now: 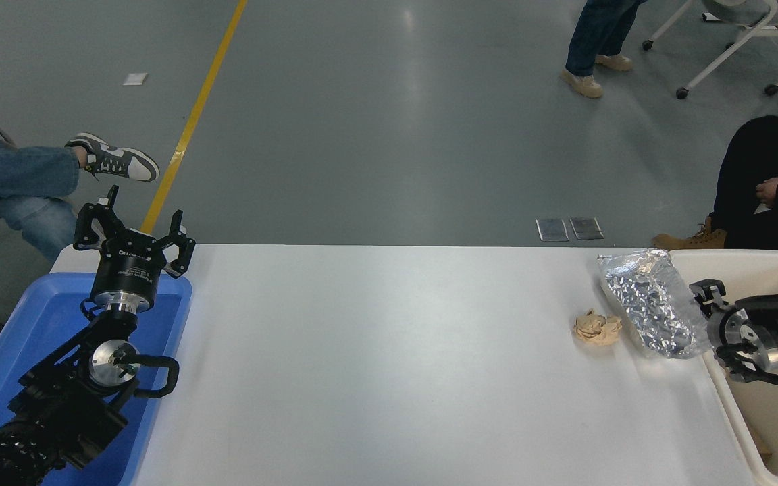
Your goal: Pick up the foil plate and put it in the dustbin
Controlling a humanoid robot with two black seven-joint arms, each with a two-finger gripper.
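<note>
The foil plate (652, 304), a shiny crinkled oblong tray, lies at the table's far right edge, next to the dustbin (743, 256), a beige bin with a thick rim. My right gripper (714, 328) comes in low from the right over the dustbin and points left at the plate's near right end. It is open, its fingers close beside the foil, and nothing is held. My left gripper (134, 233) stays parked at the lower left, open and pointing up.
A crumpled tan paper ball (597, 327) sits just left of the foil plate. A blue tub (31, 324) stands under the left arm. People sit at the far left and far right, and another stands at the top.
</note>
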